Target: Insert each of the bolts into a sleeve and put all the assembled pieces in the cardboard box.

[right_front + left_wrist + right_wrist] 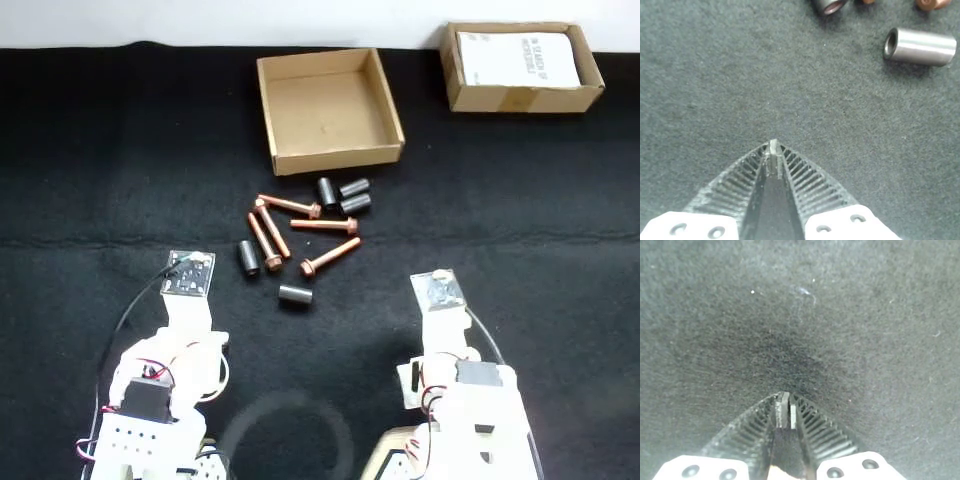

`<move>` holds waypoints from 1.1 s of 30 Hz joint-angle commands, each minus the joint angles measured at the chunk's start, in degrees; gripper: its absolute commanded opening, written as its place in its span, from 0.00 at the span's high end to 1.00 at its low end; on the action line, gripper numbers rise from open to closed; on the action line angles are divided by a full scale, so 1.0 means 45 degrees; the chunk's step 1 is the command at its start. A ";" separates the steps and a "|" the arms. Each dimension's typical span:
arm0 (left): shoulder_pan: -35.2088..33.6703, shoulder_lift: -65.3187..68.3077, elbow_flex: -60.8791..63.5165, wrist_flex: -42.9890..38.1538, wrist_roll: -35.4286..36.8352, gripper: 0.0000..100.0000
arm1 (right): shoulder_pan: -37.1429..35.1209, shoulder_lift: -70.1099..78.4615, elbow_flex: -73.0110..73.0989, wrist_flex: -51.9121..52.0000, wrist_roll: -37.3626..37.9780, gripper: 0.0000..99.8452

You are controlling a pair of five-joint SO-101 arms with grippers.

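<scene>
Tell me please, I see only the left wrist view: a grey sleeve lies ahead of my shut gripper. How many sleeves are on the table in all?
Observer: Five sleeves, all lying loose and apart from the boxes.
Operator: And the bolts?
Observer: Five copper-coloured bolts, none inserted yet.
Operator: Where is the cardboard box?
Observer: The empty cardboard box stands open, beyond the bolts from the arms.

Five copper bolts (325, 225) and five dark sleeves (295, 296) lie scattered, none assembled, in a group near the open brown cardboard box (335, 156).
</scene>
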 commanded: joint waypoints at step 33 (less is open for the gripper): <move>0.0029 -0.0010 0.0244 0.0039 -0.0020 0.99 | -0.0889 -0.0068 -0.2256 -0.2413 0.0020 0.99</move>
